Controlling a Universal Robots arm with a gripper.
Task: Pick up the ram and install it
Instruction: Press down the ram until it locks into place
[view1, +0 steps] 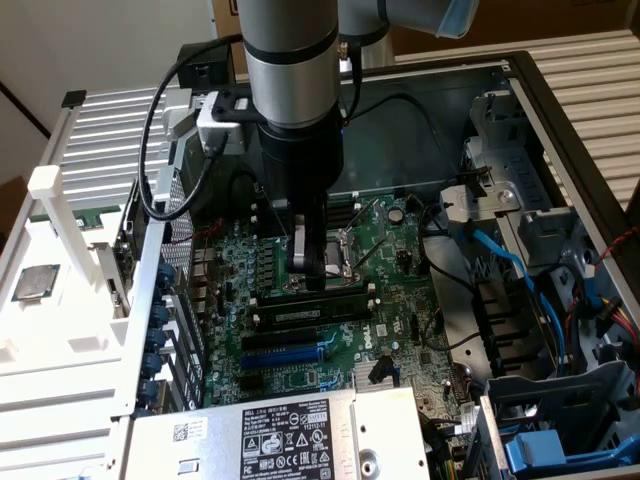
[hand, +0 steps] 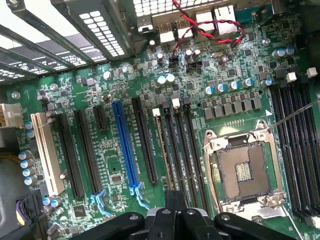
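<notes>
Hanging low inside an open computer case (view1: 556, 92), the gripper (view1: 308, 272) is closed, its dark fingers (hand: 175, 200) brought together over the bank of memory slots on the green motherboard (hand: 90, 90). The ram (hand: 164, 150) stands on edge in the first of these slots, seen as a thin brownish line running from a white latch toward the gripper's tips. Its near end passes under the tips, and I cannot tell whether they pinch it or only rest above it. The neighbouring black memory slots (hand: 187, 150) lie just beside it. The open CPU socket (hand: 245, 170), with its metal frame, sits next to that bank. On the other side of the ram lie a long black slot (hand: 145, 142), then the blue slot (hand: 125, 145), further black slots and a white slot (hand: 47, 155). A twisted red and black wire (hand: 210, 30) loops near the rear ports. In the exterior view, a labelled power supply (view1: 290, 435) lies at the near edge of the case.
</notes>
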